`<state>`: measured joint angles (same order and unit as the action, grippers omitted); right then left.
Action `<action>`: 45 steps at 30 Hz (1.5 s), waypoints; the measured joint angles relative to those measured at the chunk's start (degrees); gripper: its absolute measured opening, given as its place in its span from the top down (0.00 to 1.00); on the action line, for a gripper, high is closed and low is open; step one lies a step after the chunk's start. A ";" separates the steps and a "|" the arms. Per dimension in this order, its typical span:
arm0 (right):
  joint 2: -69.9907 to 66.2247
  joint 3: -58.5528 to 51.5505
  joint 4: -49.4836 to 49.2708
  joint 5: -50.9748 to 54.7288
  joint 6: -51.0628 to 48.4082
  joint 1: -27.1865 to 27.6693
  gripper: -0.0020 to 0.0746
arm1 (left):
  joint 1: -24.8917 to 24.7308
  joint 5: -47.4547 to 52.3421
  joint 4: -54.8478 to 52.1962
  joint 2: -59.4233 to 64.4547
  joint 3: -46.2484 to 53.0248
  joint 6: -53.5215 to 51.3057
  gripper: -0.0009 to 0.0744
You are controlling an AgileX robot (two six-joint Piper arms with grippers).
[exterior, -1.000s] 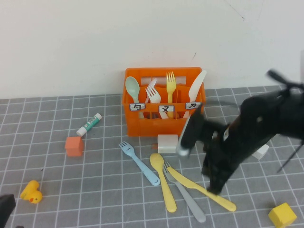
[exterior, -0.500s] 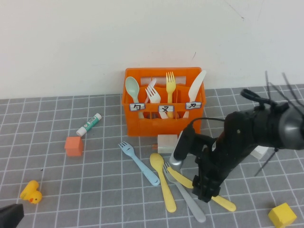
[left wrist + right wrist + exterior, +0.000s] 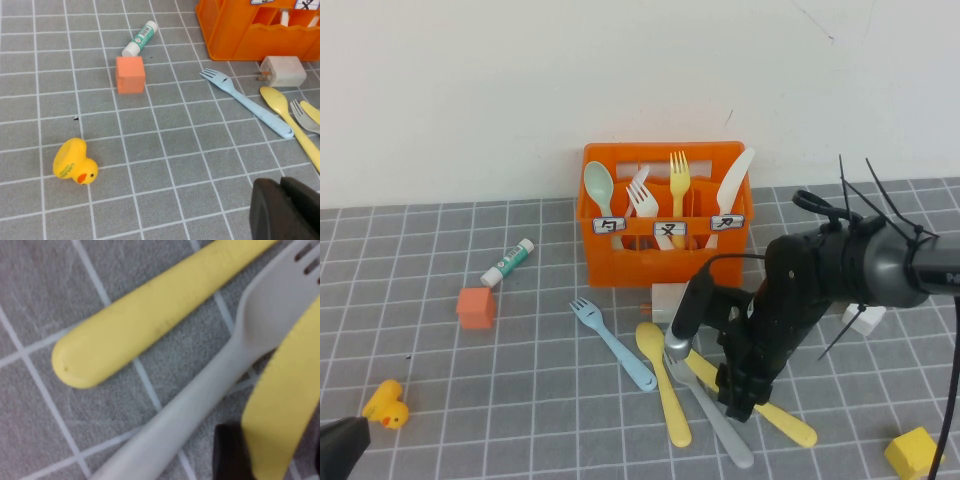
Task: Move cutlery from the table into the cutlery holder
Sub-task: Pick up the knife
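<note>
The orange cutlery holder (image 3: 665,265) stands at the back of the table and holds a mint spoon, white and yellow forks and a white knife; it also shows in the left wrist view (image 3: 240,40). In front of it lie a light blue fork (image 3: 615,345), a yellow spoon (image 3: 665,385), a grey fork (image 3: 715,425) and a yellow knife (image 3: 790,425). My right gripper (image 3: 735,400) is low over the yellow knife (image 3: 280,405), open, one finger (image 3: 230,455) beside the blade, next to the grey fork (image 3: 200,405) and the spoon handle (image 3: 150,325). My left gripper (image 3: 340,445) (image 3: 287,200) is shut and empty at the front left.
A white plug adapter (image 3: 670,300) lies just in front of the holder. A glue stick (image 3: 508,262), an orange cube (image 3: 475,307) and a yellow duck (image 3: 385,405) sit on the left. A yellow cube (image 3: 915,452) is at the front right corner.
My right arm has come down and to the left, its gripper now low over the yellow knife. The left gripper has edged a little further into view.
</note>
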<state>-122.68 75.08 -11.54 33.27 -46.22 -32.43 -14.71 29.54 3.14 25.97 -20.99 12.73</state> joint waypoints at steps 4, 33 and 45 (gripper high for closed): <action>-0.26 0.36 1.07 0.68 0.00 0.00 0.57 | 0.00 -0.13 0.00 0.00 0.00 0.00 0.99; -1.01 10.27 3.37 20.08 -3.37 0.11 0.58 | 0.00 -0.97 -0.19 0.00 0.00 -0.21 0.99; -2.88 7.90 7.40 15.45 -5.16 1.42 0.45 | 0.00 -1.14 -0.19 0.00 0.00 -0.34 0.99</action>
<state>-125.56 82.98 -4.14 48.72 -51.37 -31.01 -14.71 28.40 2.95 25.97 -20.99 12.39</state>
